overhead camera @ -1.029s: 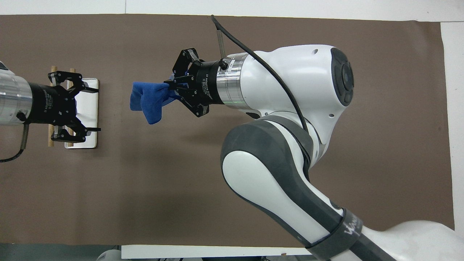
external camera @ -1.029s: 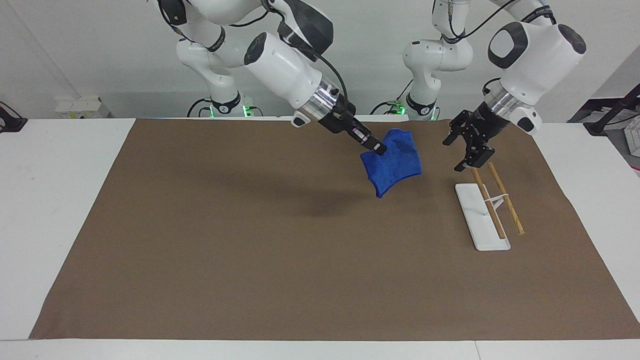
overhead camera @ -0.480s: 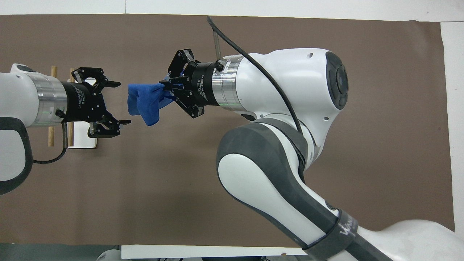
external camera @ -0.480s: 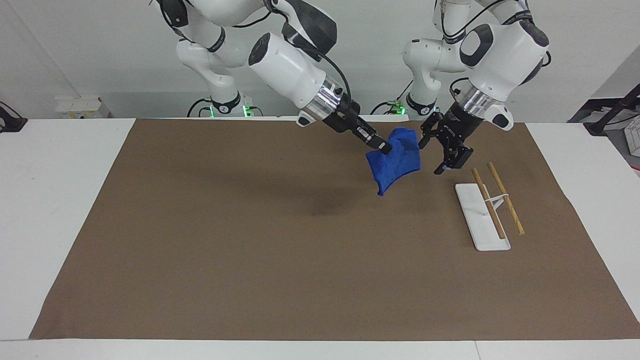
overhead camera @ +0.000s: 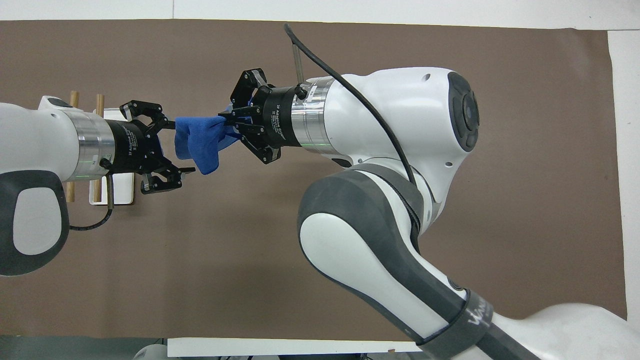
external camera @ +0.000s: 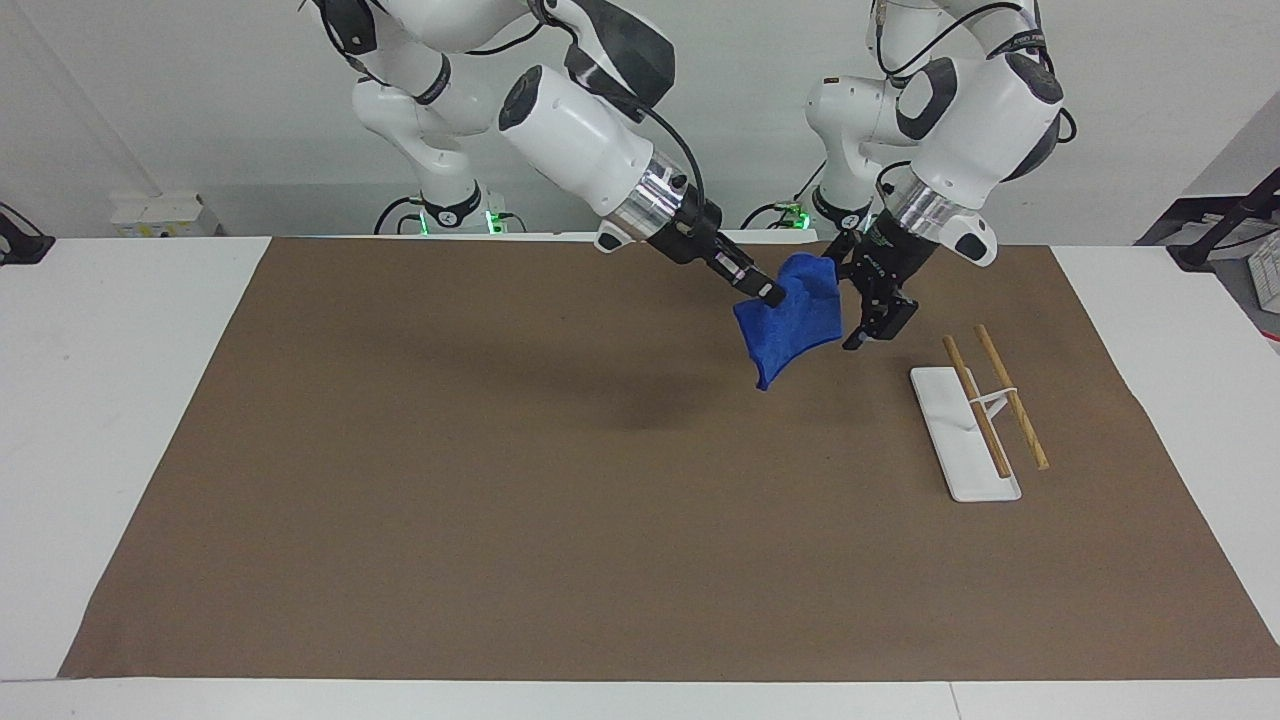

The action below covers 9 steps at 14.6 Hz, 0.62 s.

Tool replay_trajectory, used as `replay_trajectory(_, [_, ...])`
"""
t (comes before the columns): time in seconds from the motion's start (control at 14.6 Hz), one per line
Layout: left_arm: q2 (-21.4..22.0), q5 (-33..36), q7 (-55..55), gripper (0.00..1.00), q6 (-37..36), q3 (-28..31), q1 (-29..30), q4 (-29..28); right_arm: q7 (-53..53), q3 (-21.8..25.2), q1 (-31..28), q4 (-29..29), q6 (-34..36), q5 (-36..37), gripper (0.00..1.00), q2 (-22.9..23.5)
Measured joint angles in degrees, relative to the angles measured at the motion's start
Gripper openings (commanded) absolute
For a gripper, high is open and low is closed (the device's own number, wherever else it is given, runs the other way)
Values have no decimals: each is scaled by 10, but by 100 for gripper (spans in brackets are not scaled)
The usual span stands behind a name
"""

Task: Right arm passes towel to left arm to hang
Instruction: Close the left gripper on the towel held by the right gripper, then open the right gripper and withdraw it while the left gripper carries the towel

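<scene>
The right hand [external camera: 768, 293], pinched shut on the towel [external camera: 792, 320], holds it above the surface's robot-side edge, long axis hanging downward. The left hand [overhead camera: 167, 148] straddles the towel's free end, fingers apart; both views show that gap.

Two white Franka arms, black grippers

Right arm [overhead camera: 400, 130] and left arm [external camera: 975, 105]: glossy white shells, dark grey joint bands, silver wrist rings, black cables looping at 12 o'clock, white lettering on the black gripper bodies, green lights at both bases.
</scene>
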<state>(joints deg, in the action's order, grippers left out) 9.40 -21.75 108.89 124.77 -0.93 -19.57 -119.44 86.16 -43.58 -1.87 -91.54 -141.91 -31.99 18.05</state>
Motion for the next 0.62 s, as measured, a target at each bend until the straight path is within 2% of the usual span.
replay_trajectory(0.21, [-8, -1, 3, 17, 13, 0, 0, -2, 0, 0, 0, 0, 0, 0, 0, 0])
replay_trajectory(0.34, [-10, -1, 3, 0, 14, 0, -1, -2, 0, 0, 0, 0, 0, 0, 0, 0])
replay_trajectory(0.62, [-10, -1, 3, 0, 14, 0, -2, -2, 0, 0, 0, 0, 0, 0, 0, 0])
